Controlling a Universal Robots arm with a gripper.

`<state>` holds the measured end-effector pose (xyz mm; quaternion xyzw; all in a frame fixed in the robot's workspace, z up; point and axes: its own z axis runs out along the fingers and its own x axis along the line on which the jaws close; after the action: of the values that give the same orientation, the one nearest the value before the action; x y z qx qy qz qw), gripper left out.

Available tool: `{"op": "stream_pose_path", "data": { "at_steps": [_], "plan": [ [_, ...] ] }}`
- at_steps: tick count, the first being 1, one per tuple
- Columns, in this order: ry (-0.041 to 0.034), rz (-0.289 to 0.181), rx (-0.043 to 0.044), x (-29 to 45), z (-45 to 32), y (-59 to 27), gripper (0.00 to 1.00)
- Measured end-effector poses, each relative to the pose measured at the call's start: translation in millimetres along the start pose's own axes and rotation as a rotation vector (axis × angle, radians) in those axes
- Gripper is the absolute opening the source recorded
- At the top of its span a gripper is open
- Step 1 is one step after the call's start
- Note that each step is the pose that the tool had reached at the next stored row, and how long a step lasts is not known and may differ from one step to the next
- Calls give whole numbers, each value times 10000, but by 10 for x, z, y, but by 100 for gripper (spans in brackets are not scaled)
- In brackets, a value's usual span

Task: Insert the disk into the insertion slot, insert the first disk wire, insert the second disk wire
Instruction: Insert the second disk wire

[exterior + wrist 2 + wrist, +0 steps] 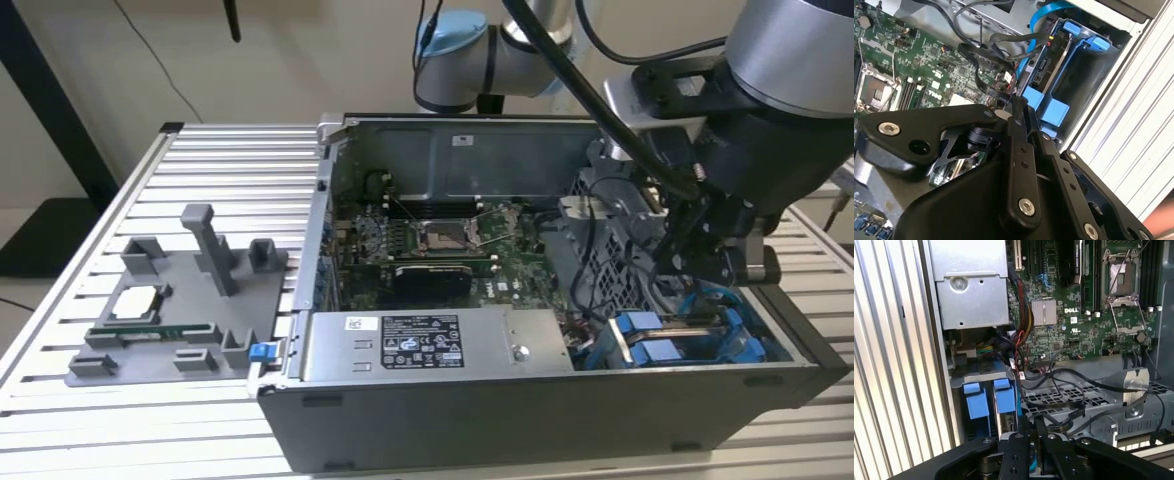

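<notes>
on a slatted metal table (200,160), an open computer case (534,400); the disk (1006,405) sits in the insertion slot (971,377) at the exterior view's right, the gripper (1021,107) closed together just above it beside black cables (1064,390).

We see the case (534,300) from above its open side; both wrist views look closely down at the blue carriers (1054,107) (989,402).

Even, bright indoor light (soft shadows inside the case), mild blur.
</notes>
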<state>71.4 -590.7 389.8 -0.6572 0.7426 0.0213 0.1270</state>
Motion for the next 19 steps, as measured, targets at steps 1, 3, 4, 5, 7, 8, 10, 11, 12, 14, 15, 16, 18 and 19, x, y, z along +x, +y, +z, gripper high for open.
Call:
{"op": "stream_pose_path", "data": {
  "at_steps": [1,3,4,5,7,8,10,11,12,14,15,16,18,19],
  "plan": [
    [2,0,0,0,0,0,0],
    [1,0,0,0,1,0,0],
    [1,0,0,0,2,0,0],
    [-1,0,0,1,4,1,0],
    [0,0,0,1,4,1,0],
    [1,0,0,1,4,1,0],
    [1,0,0,1,4,1,0],
    [0,0,0,1,5,1,0],
    [0,0,0,1,5,1,0],
    [-2,1,0,2,11,2,0],
    [-1,0,1,4,17,2,0],
    [-2,-2,7,6,26,3,0],
    [5,-7,38,11,50,8,0],
    [17,-13,53,14,62,9,0]
  ]
}}
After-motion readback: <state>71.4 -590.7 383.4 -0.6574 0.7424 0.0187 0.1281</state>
